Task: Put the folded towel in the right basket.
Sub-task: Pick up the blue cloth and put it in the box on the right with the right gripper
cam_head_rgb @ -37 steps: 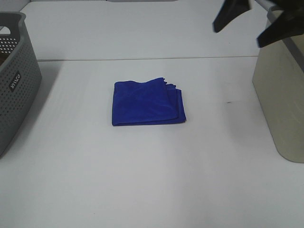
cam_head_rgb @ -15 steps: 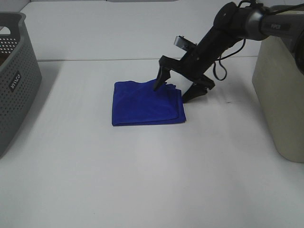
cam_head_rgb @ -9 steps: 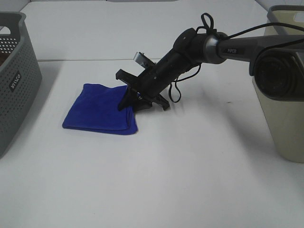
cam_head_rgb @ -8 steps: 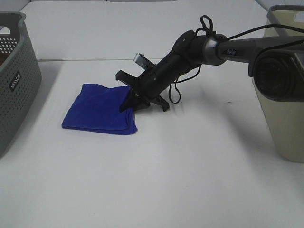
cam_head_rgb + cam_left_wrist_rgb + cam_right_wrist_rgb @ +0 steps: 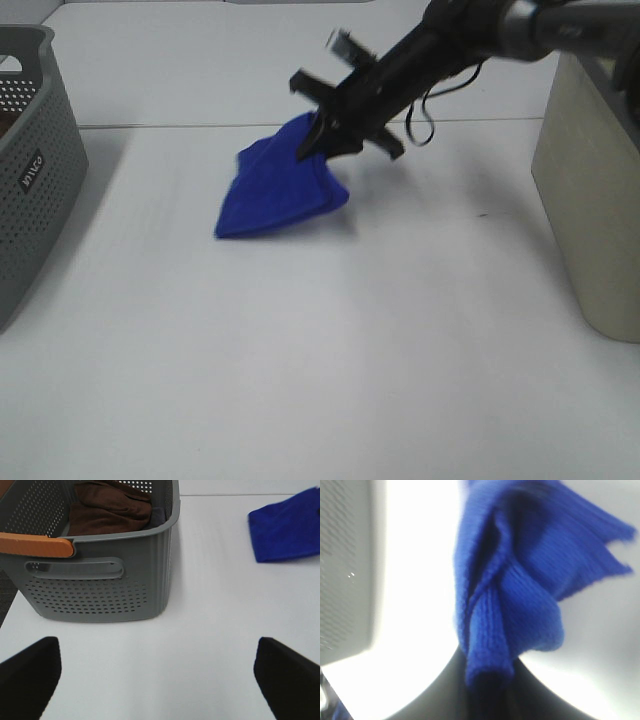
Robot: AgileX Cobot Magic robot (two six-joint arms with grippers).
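Note:
The folded blue towel hangs from my right gripper, which is shut on its upper right corner and holds it lifted above the white table, left of centre. In the right wrist view the towel fills the upper middle and right of the frame, pinched between the dark fingers at the bottom. The right basket, beige, stands at the right edge of the table. My left gripper is open and empty; its dark fingertips show near the grey basket. The towel also shows in the left wrist view.
A grey perforated basket stands at the left edge; the left wrist view shows a brown cloth inside it and an orange handle. A table seam runs across behind the towel.
My right gripper has lifted the towel off the table and carried it up and to the right. Earlier it came down and slid the towel to the left.

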